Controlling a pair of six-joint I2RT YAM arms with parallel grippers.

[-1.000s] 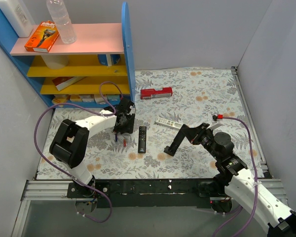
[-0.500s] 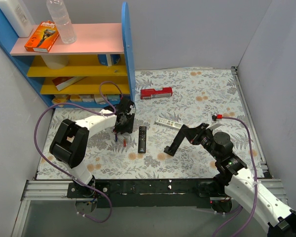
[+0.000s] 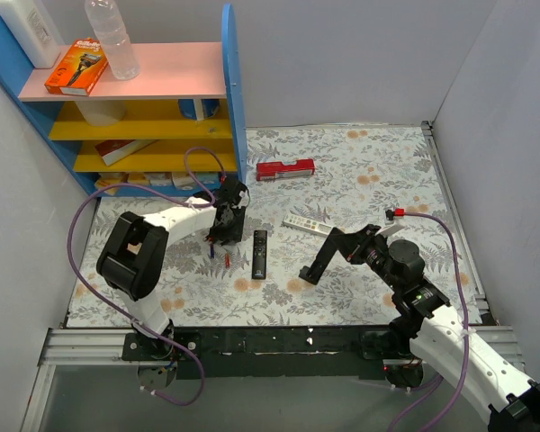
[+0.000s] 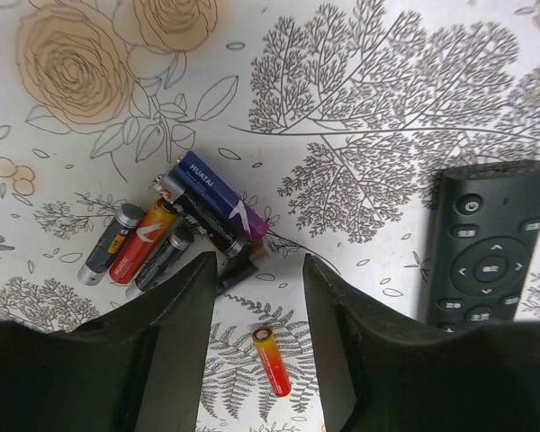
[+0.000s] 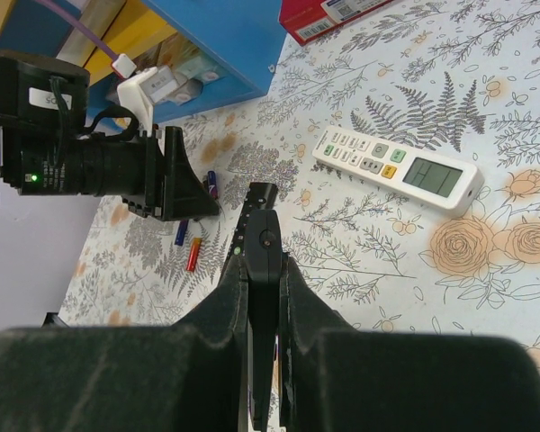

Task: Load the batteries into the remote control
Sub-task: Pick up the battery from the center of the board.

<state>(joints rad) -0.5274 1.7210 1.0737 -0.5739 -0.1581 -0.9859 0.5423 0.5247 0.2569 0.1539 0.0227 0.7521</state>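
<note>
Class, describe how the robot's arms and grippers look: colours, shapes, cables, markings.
The left arm and right arm have white shells and black joints. Purple cable loops along each; the right's has a red plug. The left gripper and right gripper are black with tapered fingers.

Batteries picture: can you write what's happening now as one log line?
left gripper: open above batteries | right gripper: shut on remote control, held tilted | phase: no battery picked yet

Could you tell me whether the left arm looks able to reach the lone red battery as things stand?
Probably yes: the open left gripper hovers beside the lone red battery, with nothing between them.
</note>
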